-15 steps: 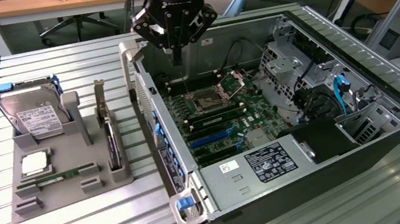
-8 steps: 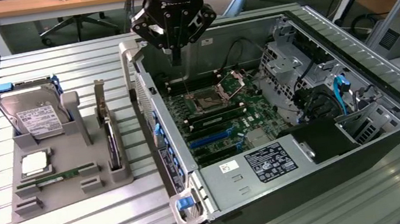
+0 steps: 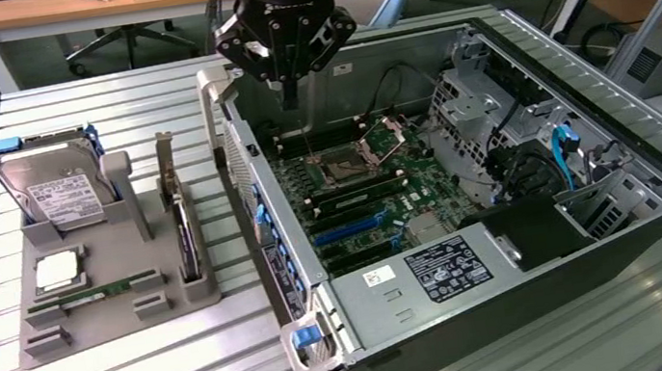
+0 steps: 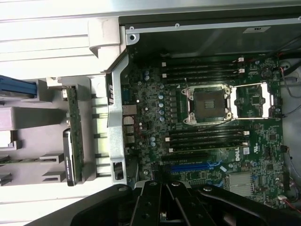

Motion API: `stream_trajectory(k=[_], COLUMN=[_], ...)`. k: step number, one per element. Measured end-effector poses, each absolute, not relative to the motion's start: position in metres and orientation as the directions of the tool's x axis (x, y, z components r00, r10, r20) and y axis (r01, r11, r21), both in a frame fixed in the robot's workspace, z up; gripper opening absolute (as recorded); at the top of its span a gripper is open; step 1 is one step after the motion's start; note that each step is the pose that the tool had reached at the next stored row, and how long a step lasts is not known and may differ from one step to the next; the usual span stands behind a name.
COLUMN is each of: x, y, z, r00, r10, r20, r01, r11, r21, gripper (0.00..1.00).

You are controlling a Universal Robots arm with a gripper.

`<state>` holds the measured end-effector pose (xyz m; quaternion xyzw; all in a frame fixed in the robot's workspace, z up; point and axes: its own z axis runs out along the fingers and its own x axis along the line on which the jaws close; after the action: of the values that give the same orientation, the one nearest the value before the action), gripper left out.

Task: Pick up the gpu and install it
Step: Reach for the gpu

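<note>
gpu: stands on edge in a slot of the grey holder, on the exterior view's left of the open case and just beside its wall. Sits untouched, not installed. Hides its lower edge in the slot; shows nearly edge-on, so nothing on its face can be made out. Carries a silver bracket at the far end. Appears in the wrist view as a thin strip, green along one stretch and dark along the other. gripper: shut, fingers pressed together, holding nothing. Hangs over the far end of the case above the board, well apart from the gpu. Joins an arm cut off by the frame edge. Also in the holder: drive with a white label, print too small to read. Inside the case: black label with white print, likewise unreadable. On the board, in the wrist view: white lettering near a blue slot, seemingly DELL; socket with its metal frame swung open.
</note>
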<state>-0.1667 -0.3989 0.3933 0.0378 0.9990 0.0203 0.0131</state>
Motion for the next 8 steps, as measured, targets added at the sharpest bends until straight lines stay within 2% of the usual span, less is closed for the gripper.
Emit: stream_trajectory(k=[8], x=[-0.1693], y=[-0.3989], z=[0.3933], r00=[-0.997], r10=[0.076], r20=[-0.025], r01=[0.075], r11=[0.996], r21=[0.041], gripper=[0.11])
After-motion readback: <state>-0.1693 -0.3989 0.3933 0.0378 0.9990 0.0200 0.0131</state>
